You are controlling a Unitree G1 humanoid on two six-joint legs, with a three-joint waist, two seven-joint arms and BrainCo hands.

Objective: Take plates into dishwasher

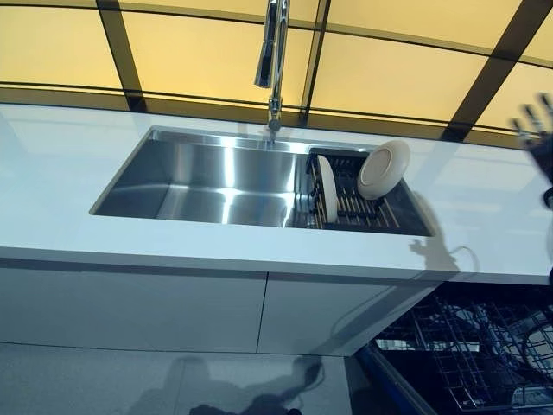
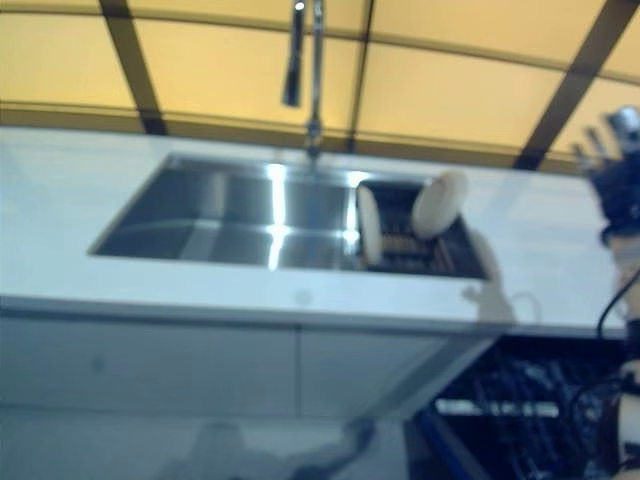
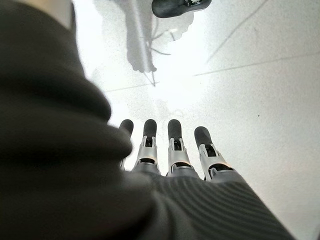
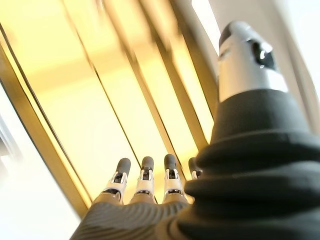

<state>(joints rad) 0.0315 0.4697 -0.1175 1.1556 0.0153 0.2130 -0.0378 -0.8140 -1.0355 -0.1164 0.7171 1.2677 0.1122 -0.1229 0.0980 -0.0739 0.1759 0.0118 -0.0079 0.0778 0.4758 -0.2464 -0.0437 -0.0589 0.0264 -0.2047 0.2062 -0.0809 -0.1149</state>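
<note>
i see two cream plates in the black rack (image 1: pixel 367 212) at the right end of the steel sink (image 1: pixel 216 181): one plate (image 1: pixel 327 188) stands on edge at the rack's left side, the other plate (image 1: pixel 384 169) leans at its far right corner. the faucet (image 1: pixel 273 60) hangs above the sink. my right hand (image 1: pixel 537 130) is raised over the white counter (image 1: pixel 484 207), right of the rack, fingers straight and spread, holding nothing. my left hand (image 3: pixel 170 150) points at the floor, fingers straight, empty. the open dishwasher rack (image 1: pixel 471 354) sits lower right.
</note>
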